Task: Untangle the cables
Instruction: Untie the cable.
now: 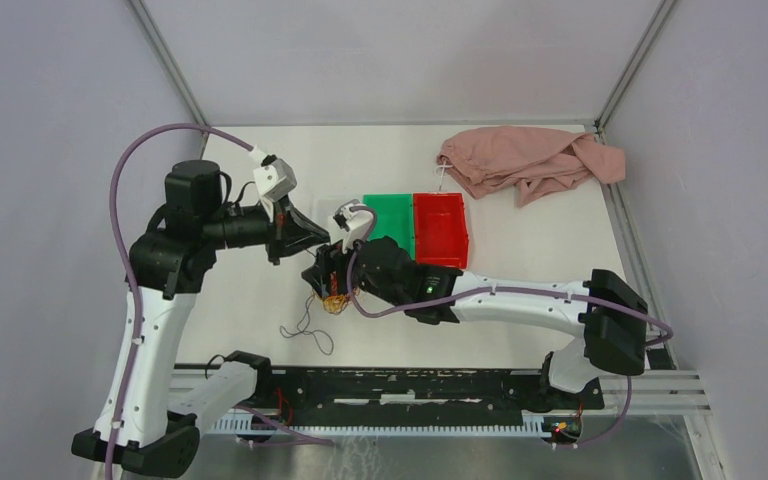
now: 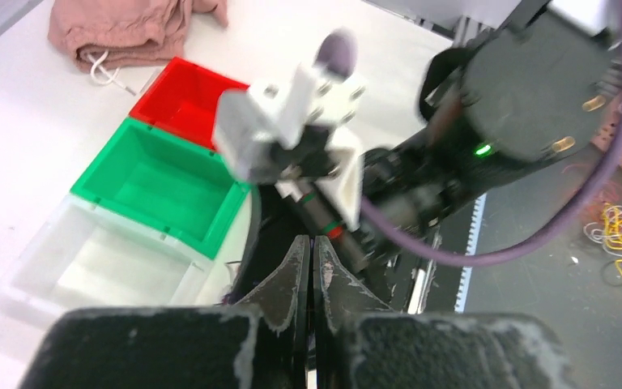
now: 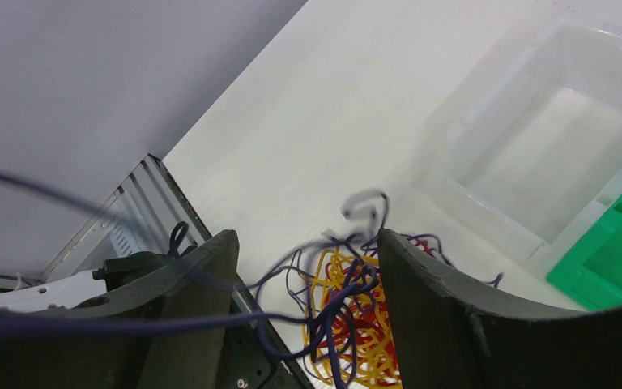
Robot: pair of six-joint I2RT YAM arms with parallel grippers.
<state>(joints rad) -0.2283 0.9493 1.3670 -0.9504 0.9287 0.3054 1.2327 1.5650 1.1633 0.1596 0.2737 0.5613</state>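
The cables (image 1: 336, 302) are a small tangle of yellow, red and dark purple strands on the white table, with one loose dark strand (image 1: 306, 330) trailing toward the near edge. My right gripper (image 1: 328, 282) hangs just above the tangle, open, with a finger on each side. In the right wrist view (image 3: 308, 267) the tangle (image 3: 356, 320) lies between the fingers, and a taut purple strand (image 3: 89, 326) runs off to the left. My left gripper (image 1: 310, 240) is shut just above and behind the right gripper. In the left wrist view (image 2: 312, 243) the strand cannot be made out between the fingers.
A clear bin (image 3: 551, 154), a green bin (image 1: 388, 215) and a red bin (image 1: 440, 230) stand in a row behind the grippers. A pink cloth (image 1: 530, 160) lies at the back right. The black rail (image 1: 410, 385) runs along the near edge. Loose yellow wires (image 2: 619, 235) lie beyond it.
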